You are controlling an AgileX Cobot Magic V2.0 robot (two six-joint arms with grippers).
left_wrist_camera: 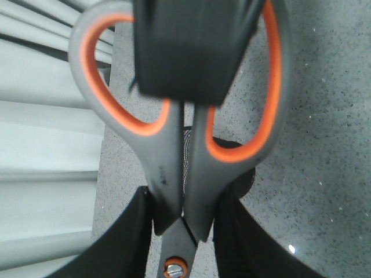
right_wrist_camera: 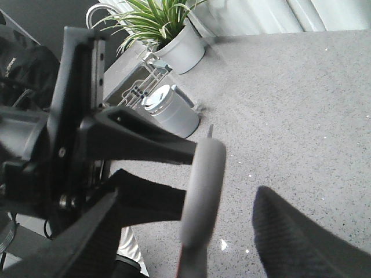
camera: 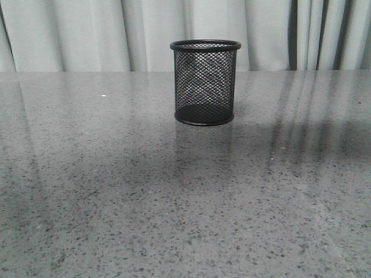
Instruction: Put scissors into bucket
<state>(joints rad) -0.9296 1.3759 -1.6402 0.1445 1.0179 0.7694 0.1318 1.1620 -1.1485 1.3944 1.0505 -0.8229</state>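
Note:
The bucket (camera: 205,82), a black wire-mesh cup, stands upright at the middle back of the grey table; neither gripper shows in the front view. In the left wrist view my left gripper (left_wrist_camera: 184,204) is shut on the scissors (left_wrist_camera: 174,168) at their neck, just above the pivot screw. A bit of the bucket's mesh (left_wrist_camera: 185,152) shows behind them, below. A black block (left_wrist_camera: 185,52), seemingly a right finger, covers the upper handles. In the right wrist view my right gripper (right_wrist_camera: 191,243) is open, with the scissors' grey handle (right_wrist_camera: 203,185) between its fingers, untouched.
The right wrist view shows a potted plant (right_wrist_camera: 174,40), a lidded white can (right_wrist_camera: 171,110) and a wire rack (right_wrist_camera: 136,87) past the table's edge. The left arm's black body (right_wrist_camera: 116,139) is close beside the right gripper. Grey curtains (camera: 87,35) hang behind the table.

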